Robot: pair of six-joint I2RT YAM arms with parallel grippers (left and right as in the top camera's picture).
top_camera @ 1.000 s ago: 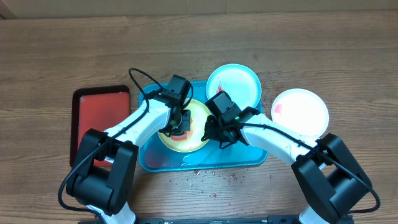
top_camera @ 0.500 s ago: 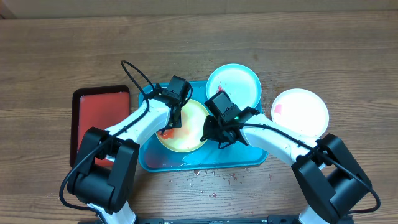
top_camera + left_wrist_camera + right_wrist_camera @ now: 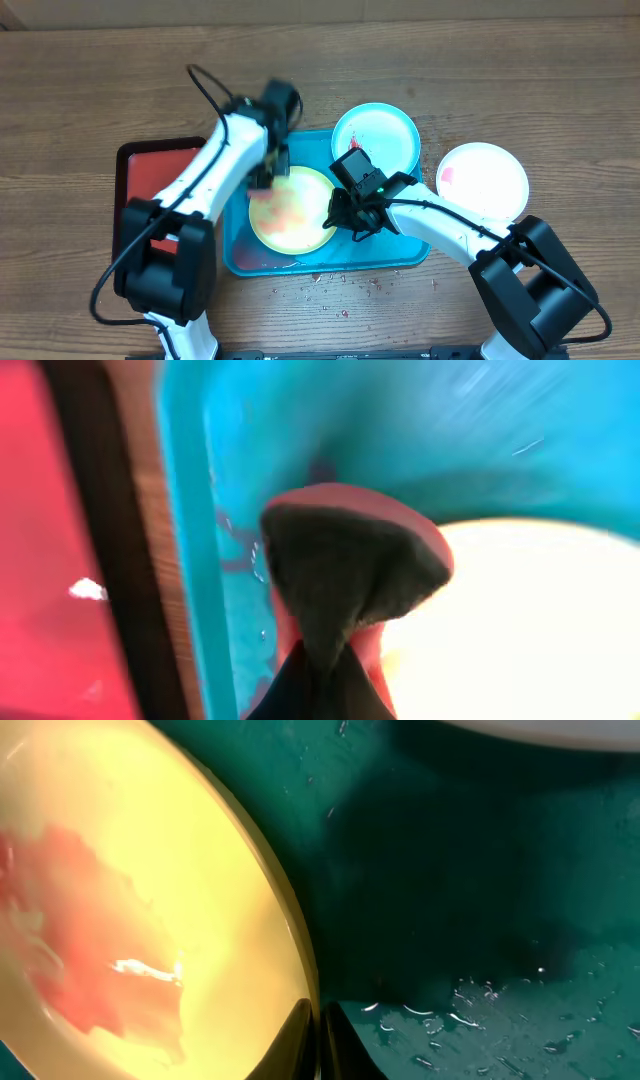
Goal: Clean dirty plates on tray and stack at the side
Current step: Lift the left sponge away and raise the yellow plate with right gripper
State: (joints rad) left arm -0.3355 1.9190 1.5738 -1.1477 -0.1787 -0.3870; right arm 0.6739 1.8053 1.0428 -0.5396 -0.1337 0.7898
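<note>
both clamped: left pincer (image 3: 322,685) on sponge (image 3: 345,560), right pincer (image 3: 312,1040) on green plate (image 3: 150,870) rim; tray (image 3: 240,245) on wood table (image 3: 500,80).

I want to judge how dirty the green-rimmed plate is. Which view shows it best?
Right wrist: the plate is close, its red smear sharp. Overhead shows it nearly whole but small; left wrist, only a blurred part.

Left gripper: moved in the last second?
Yes. The left gripper, clamping a sponge, went from the light green plate toward the far-left corner of the cyan tray. The right gripper grips that plate's rim.
</note>
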